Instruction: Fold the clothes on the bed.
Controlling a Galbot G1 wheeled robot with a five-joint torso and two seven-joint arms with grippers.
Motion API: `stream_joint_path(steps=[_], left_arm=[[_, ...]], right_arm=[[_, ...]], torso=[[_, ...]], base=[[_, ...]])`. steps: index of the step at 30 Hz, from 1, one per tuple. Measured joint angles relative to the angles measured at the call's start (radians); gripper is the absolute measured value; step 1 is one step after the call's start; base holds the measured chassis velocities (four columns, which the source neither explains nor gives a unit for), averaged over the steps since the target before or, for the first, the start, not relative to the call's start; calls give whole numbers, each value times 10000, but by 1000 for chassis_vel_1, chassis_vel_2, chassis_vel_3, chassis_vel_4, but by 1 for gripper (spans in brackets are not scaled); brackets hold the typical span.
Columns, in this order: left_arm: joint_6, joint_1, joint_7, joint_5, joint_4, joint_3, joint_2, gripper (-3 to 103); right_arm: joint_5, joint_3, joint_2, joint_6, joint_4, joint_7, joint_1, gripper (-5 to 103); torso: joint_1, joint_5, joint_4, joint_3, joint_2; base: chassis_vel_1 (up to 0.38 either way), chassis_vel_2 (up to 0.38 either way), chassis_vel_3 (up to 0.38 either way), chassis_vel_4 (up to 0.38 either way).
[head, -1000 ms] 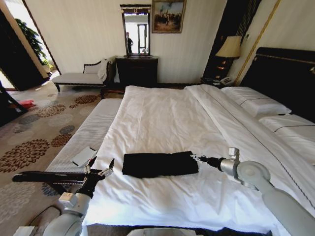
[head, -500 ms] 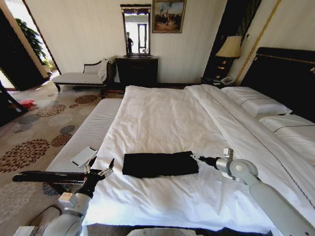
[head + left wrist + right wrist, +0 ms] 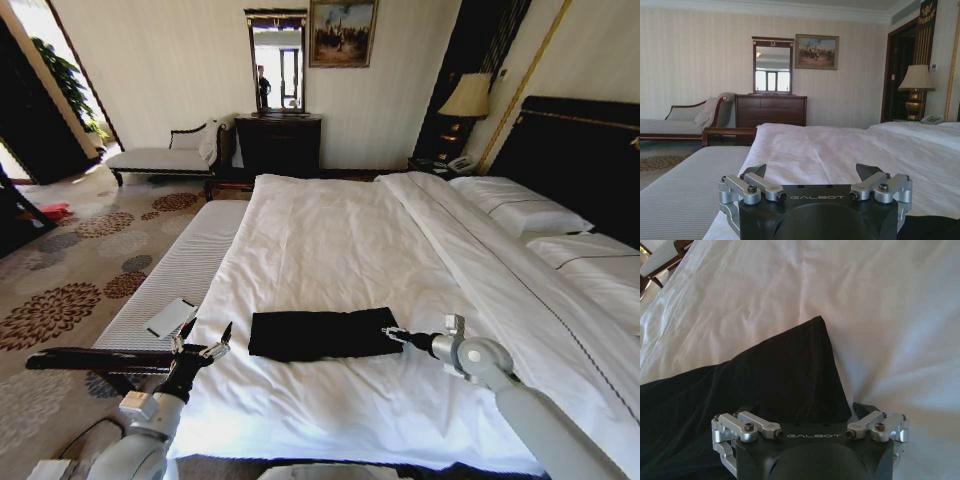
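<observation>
With the black top (image 3: 323, 334) lying as a folded strip near the foot of the bed (image 3: 340, 250), the spread-fingered right end effector (image 3: 392, 335) at its right edge should pinch every layer together, while the left end effector (image 3: 205, 340), also released, hovers off its left end.

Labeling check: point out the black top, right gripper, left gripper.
black top (image 3: 320, 334), head view, middle of the folded fabric.
right gripper (image 3: 386, 332), head view, between its fingertips.
left gripper (image 3: 206, 340), head view, between its fingertips.
</observation>
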Motion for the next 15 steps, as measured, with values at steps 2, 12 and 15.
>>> stream_joint_path(steps=[2, 12, 15], left_arm=[[0, 0, 0, 0, 0, 0, 0, 100], [0, 0, 0, 0, 0, 0, 0, 100], [0, 0, 0, 0, 0, 0, 0, 100]], right_arm=[[-12, -37, 79, 2, 59, 0, -35, 100], [-3, -216, 222, 9, 186, 164, 77, 97], [-8, -241, 217, 10, 182, 172, 99, 87]], torso=[[0, 0, 0, 0, 0], [0, 0, 1, 0, 0], [0, 0, 1, 0, 0]], base=[[0, 0, 0, 0], [0, 0, 0, 0], [0, 0, 0, 0]])
